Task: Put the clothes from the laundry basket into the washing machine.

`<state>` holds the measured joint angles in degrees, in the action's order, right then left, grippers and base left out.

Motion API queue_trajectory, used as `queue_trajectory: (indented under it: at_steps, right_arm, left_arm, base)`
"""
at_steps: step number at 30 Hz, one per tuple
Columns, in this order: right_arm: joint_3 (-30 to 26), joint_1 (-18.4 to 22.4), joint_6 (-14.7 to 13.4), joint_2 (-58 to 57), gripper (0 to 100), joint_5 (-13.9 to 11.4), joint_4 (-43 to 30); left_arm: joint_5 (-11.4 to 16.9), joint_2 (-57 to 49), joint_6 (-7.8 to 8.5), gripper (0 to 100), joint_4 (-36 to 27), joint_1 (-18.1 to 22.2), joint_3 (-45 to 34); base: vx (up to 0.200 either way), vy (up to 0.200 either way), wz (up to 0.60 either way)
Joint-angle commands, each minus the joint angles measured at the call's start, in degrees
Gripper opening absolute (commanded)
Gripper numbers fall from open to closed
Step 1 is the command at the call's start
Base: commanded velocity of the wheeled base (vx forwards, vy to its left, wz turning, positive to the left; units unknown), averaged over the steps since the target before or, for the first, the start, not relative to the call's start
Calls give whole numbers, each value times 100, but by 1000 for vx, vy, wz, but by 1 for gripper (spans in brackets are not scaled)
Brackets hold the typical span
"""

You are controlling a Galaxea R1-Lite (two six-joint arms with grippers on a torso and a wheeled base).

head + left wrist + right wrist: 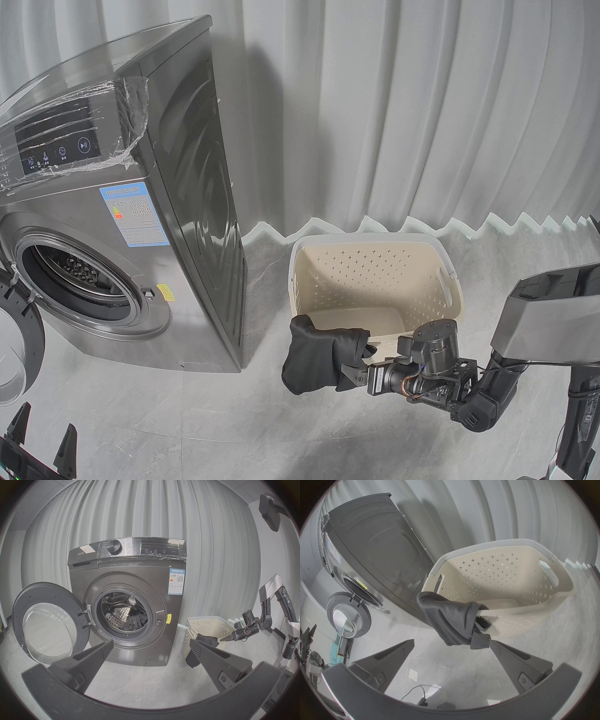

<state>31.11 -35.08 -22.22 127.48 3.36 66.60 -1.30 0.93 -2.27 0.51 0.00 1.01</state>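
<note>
Dark garment [319, 362] hangs over the near rim of the laundry basket [369, 236], beside the washing machine [187, 187]. My right gripper [450, 643] is spread at the cloth, grasping nothing; my left gripper [151, 642] is spread too.

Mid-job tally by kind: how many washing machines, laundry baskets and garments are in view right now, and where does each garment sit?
Washing machine: 1
Laundry basket: 1
Dark garments: 2 (draped garment over the basket's near rim; drum garment inside the machine)
Total: 4
</note>
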Motion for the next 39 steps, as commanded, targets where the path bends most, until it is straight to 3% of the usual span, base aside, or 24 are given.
queue_trajectory:
  at_steps: [1,7,10,29,30,39]
  right_arm:
    - [431,2,78,330,100,6,20]
    - [765,133,588,664,100,-11,196]
    - [906,195,711,840,100,-46,424]
    - [1283,204,992,1561,100,-161,1136]
    - [1283,204,992,1561,0,-161,1136]
    - [1310,265,1115,1499,0,-161,1163]
  left_arm:
    - [-1,-93,-2,100,2,0,-92]
    - [-1,-93,-2,100,2,0,-92]
    - [-1,-93,-2,100,2,0,-92]
    - [-1,-93,-2,100,2,0,-92]
    - [-1,-93,-2,100,2,0,-92]
    - [-1,-93,-2,100,2,0,-92]
  base:
    - [0,0,0]
    - [0,0,0]
    - [0,0,0]
    - [0,0,0]
    - [0,0,0]
    - [0,0,0]
